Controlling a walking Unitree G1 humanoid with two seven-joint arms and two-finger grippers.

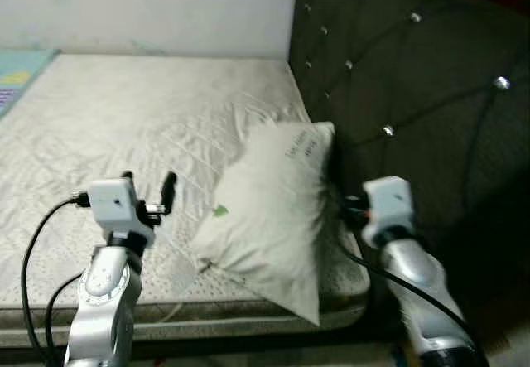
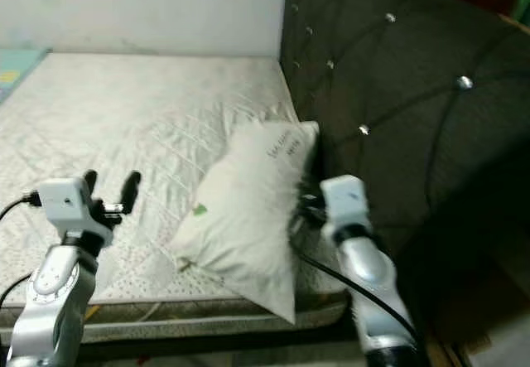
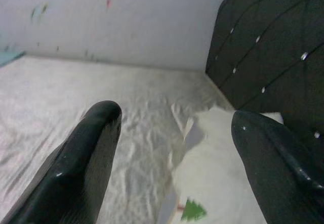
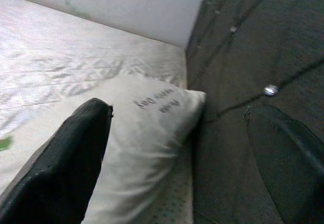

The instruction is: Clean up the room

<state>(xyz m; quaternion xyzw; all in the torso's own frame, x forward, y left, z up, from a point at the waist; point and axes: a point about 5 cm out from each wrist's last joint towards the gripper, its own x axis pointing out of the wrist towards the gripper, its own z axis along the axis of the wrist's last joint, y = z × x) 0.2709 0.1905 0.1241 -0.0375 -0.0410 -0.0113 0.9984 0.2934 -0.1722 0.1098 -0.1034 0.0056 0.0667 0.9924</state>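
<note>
Before me is the bed (image 1: 124,127), its quilted white mattress bare, and a white pillow (image 1: 273,218) (small green mark, dark lettering) lies near the dark tufted headboard (image 1: 414,94).

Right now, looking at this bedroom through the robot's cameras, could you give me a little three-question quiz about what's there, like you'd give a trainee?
1. True or false: the pillow lies on the mattress next to the dark tufted headboard.
2. Multiple choice: the left gripper is A) clamped on the pillow, B) open and holding nothing, C) pressed on the headboard.
3. Which gripper is at the headboard side of the pillow?

Key: 1 true. 2 B. 3 the right gripper, open, with nothing between its fingers.
</note>
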